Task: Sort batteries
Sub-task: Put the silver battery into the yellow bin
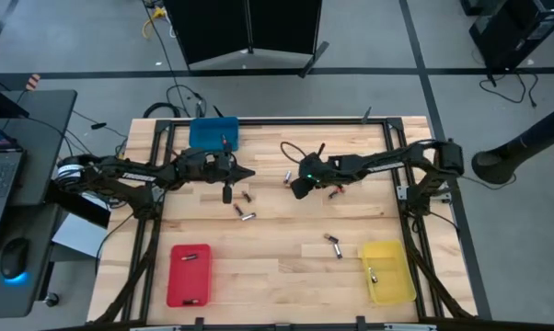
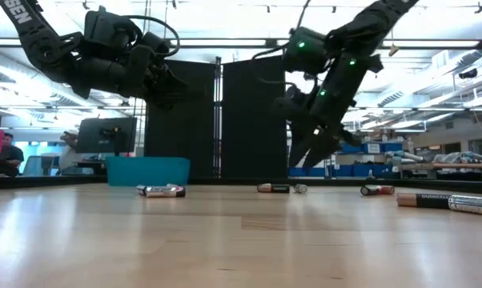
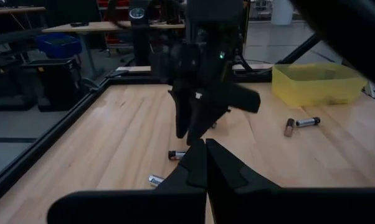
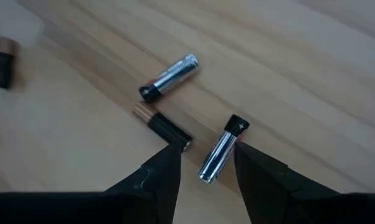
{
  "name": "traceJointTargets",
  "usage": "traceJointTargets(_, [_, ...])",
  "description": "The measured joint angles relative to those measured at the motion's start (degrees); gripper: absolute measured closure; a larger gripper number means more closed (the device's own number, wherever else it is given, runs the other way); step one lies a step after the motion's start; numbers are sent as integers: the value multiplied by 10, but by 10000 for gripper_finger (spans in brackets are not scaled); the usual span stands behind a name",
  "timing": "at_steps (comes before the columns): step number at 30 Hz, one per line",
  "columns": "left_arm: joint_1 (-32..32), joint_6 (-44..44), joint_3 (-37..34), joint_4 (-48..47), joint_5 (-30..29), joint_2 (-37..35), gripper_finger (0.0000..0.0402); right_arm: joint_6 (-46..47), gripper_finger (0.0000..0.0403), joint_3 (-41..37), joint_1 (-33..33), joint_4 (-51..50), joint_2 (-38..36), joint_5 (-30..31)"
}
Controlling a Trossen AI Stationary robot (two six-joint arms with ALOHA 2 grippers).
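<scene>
Closest, at six o'clock on the wooden tabletop (image 1: 277, 267), sit red (image 1: 189, 274) and yellow plastic trays (image 1: 388, 272). Centrally, small silver-and-black cylindrical batteries (image 4: 219, 154) lie scattered; the right gripper (image 4: 206, 169) hovers above them, fingers apart. Left gripper (image 1: 227, 192) is closed, empty.

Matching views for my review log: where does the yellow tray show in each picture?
High view: yellow tray, lower right.
Low view: not in it.
Left wrist view: at the table's far edge.
Right wrist view: not in it.
Landmark: two batteries beside it.
</scene>
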Motion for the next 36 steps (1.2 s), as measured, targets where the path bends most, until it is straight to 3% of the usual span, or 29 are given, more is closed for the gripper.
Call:
traceJointTargets(13, [0,1,0,-7,0,0,400,31,251,31,-7,-59,66,11])
traceJointTargets(25, [0,1,0,-14,1,0,400,-80,345,27,-40,-103,64,29])
traceJointTargets(30, [0,2,0,-15,1,0,399,-114,345,41,-36,-149,33,4])
traceJointTargets(36, [0,6,0,-15,1,0,399,-106,345,111,18,-279,-31,-15])
